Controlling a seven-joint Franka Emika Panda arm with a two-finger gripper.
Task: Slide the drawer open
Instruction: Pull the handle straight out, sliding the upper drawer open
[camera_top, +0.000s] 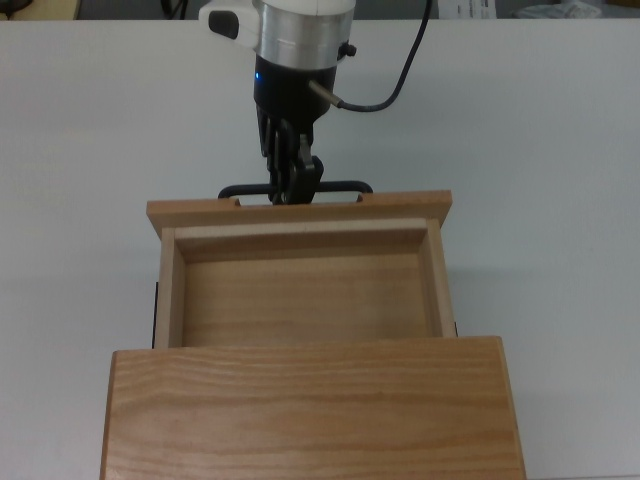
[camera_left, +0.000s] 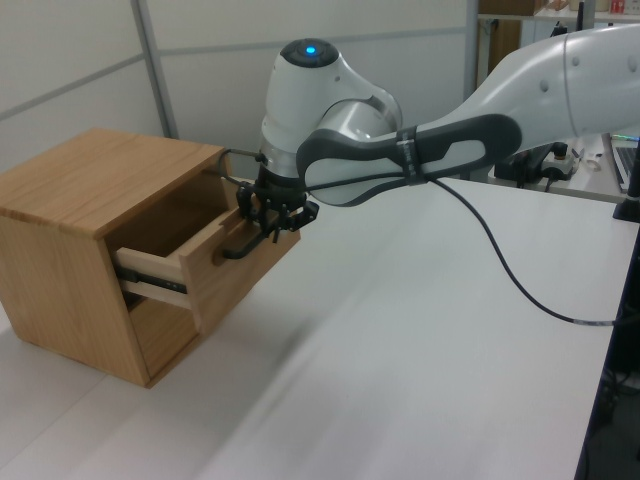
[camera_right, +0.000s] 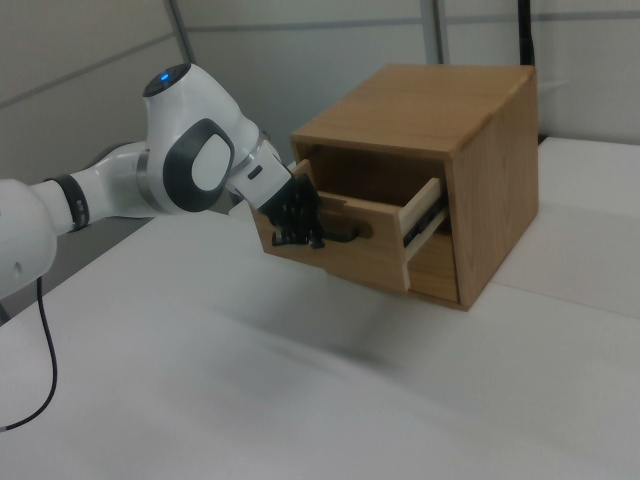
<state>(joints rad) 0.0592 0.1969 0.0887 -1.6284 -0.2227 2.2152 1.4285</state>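
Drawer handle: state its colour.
Black. The handle on the drawer shows best in the top view, gripped by the gripper.

white table (camera_left: 420, 380), grey panelled wall (camera_left: 90, 60)

White arm (camera_left: 540, 75), grey joints, black cable (camera_left: 510, 270), blue light (camera_left: 309, 49).

Drawer drawn out of the cabinet, gripper at its handle

The light wooden box-shaped drawer (camera_top: 305, 290) juts from the grained wooden cabinet (camera_top: 310, 410) toward the top view's upper edge — the cabinet on the white table (camera_top: 540, 150). The thin black metal bar handle (camera_top: 296, 188) sits on the drawer's front panel, and the black two-finger gripper (camera_top: 293, 185) closes around its middle — the arm beyond it.
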